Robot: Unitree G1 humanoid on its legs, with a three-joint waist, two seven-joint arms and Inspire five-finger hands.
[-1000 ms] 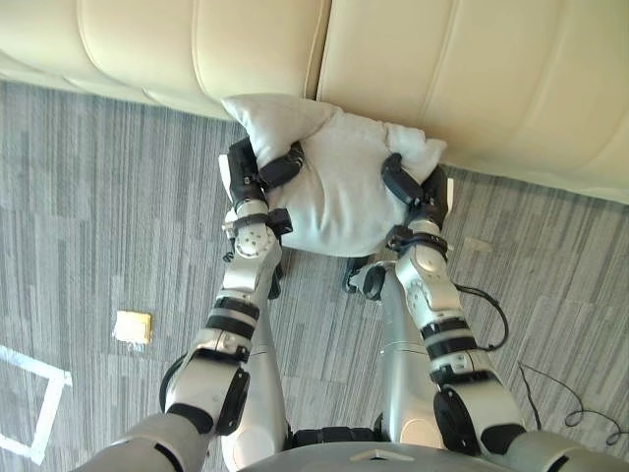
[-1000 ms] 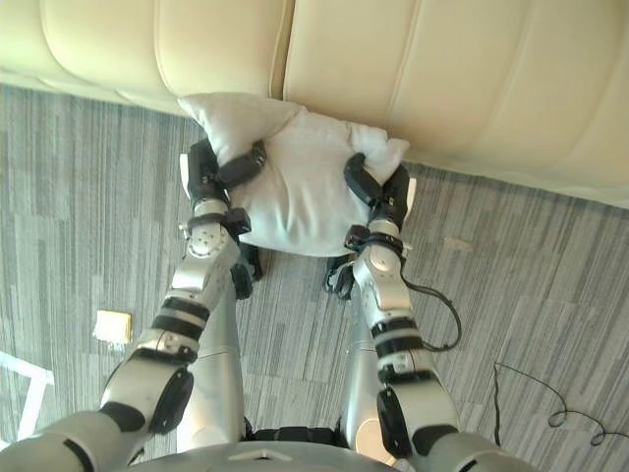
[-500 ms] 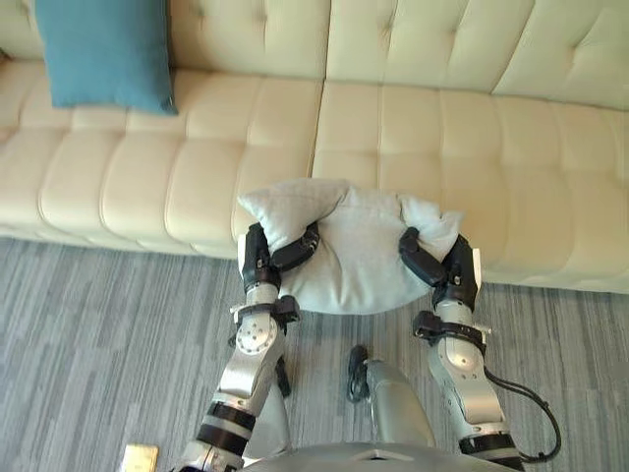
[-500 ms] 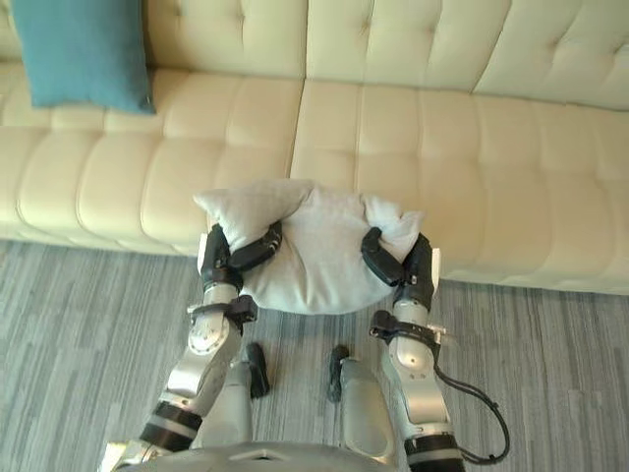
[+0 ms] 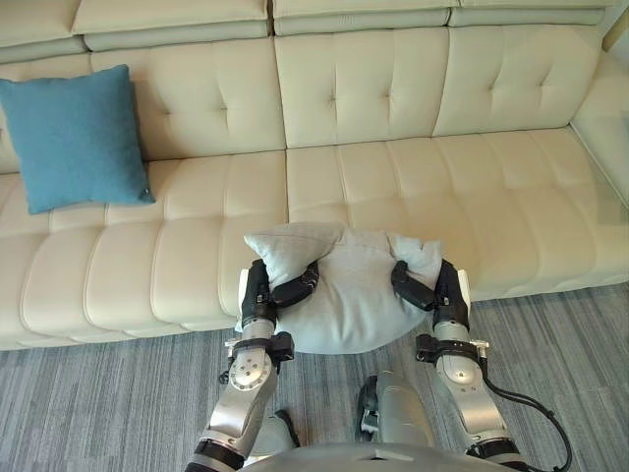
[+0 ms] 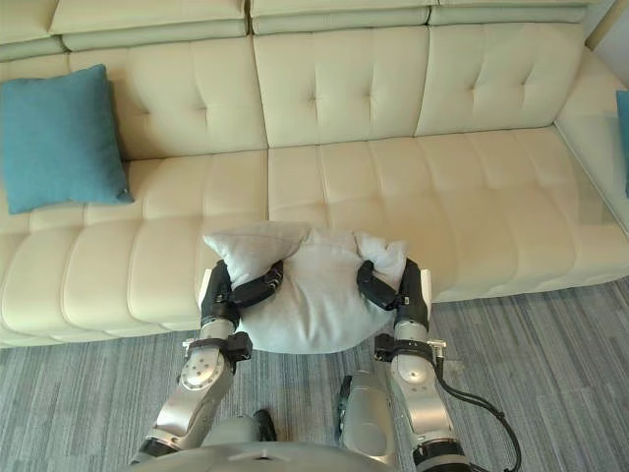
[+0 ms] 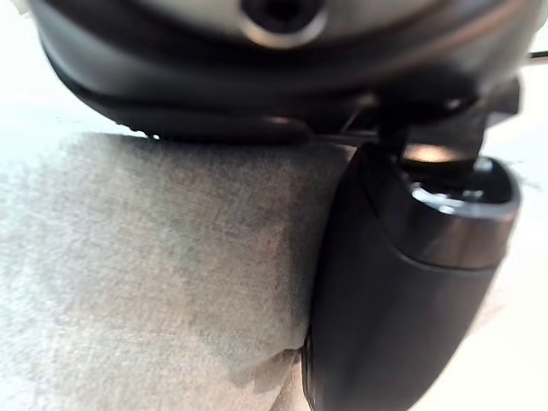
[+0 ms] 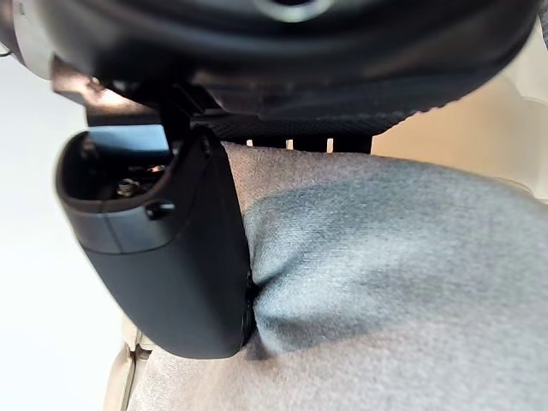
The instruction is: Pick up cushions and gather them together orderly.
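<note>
Sofa [image 5: 393, 187], cushion [image 5: 349, 300] between left hand [image 5: 259, 291], right hand [image 5: 446, 291]

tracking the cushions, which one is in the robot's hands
The pale grey cushion, clasped by the left hand and right hand; the teal cushion leans against the sofa backrest, untouched.
</note>
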